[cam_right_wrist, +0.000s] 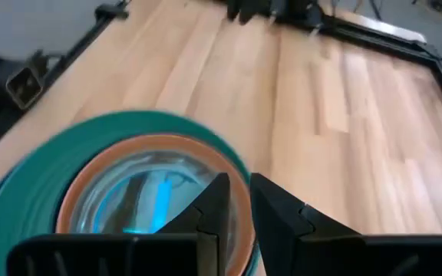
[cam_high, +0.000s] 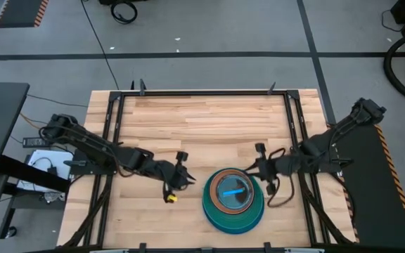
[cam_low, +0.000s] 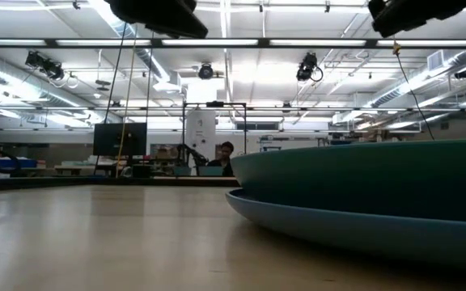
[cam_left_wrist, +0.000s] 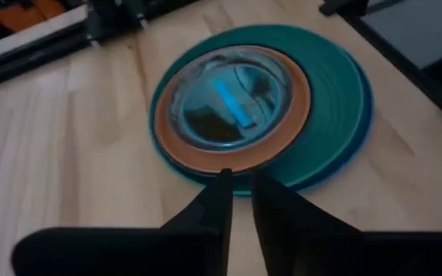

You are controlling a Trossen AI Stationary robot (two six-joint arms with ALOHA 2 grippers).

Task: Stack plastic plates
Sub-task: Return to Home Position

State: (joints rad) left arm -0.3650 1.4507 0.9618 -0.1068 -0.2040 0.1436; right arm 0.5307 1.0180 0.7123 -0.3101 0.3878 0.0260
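Note:
The plastic plates form one stack [cam_high: 215,211] near the table's near edge, right of centre. A large blue plate is at the bottom, with a teal plate [cam_left_wrist: 336,92] on it. Above that come a tan-brown plate [cam_left_wrist: 294,123] and translucent small plates with a cyan glow [cam_left_wrist: 229,103] on top. In the low view the stack [cam_low: 362,186] fills the right side. My left gripper [cam_high: 187,178] hovers just left of the stack, slightly open, its tips [cam_left_wrist: 239,180] over the stack's rim. My right gripper [cam_high: 253,171] hangs at the stack's far right edge, slightly open.
Black frame rails [cam_high: 111,140] run along the table's left, right and far sides. A dark cable loop [cam_high: 281,195] hangs beside the right arm. Bare wood [cam_high: 202,126] stretches across the far half of the table. A person [cam_low: 226,152] sits far off in the room.

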